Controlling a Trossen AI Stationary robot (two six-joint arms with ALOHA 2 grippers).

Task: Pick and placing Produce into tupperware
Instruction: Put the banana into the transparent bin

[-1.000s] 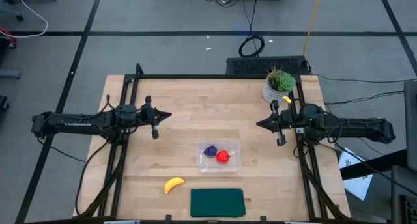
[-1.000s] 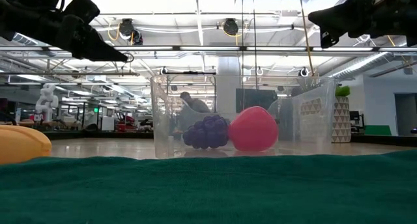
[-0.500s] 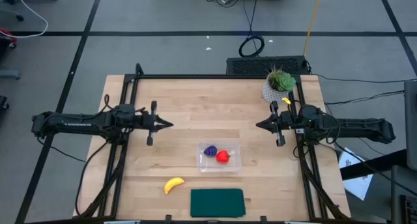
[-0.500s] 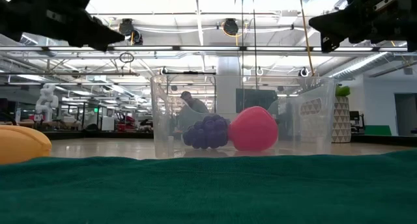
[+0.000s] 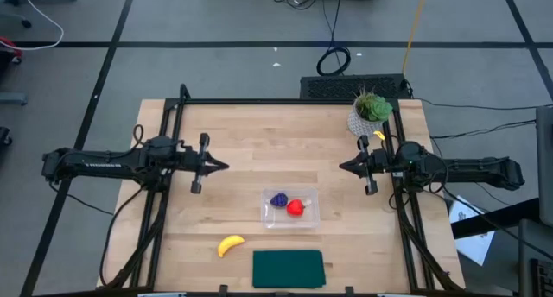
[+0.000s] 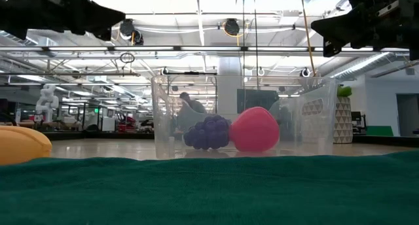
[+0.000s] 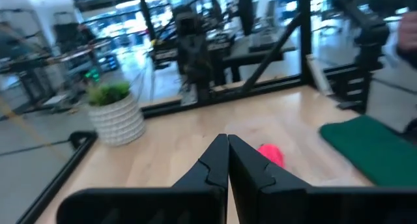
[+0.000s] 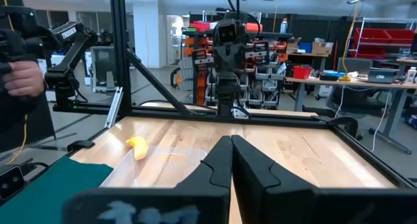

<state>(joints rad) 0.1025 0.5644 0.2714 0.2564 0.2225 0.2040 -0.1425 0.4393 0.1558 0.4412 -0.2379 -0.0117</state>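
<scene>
Two produce pieces, the purple grape cluster (image 5: 278,199) and red strawberry (image 5: 295,208), lay in the clear tupperware (image 5: 291,208) at lower centre, while the yellow banana (image 5: 230,244) sat lower left of it. Compared with a second earlier, the left gripper (image 5: 223,166) had rotated and levelled, fingers pressed together. The right gripper (image 5: 344,166) stayed at centre right, also closed and empty.

Left gripper (image 7: 227,160) jaws shut, red strawberry (image 7: 272,155) beyond, green cloth (image 7: 373,148), potted plant (image 7: 115,113)
</scene>
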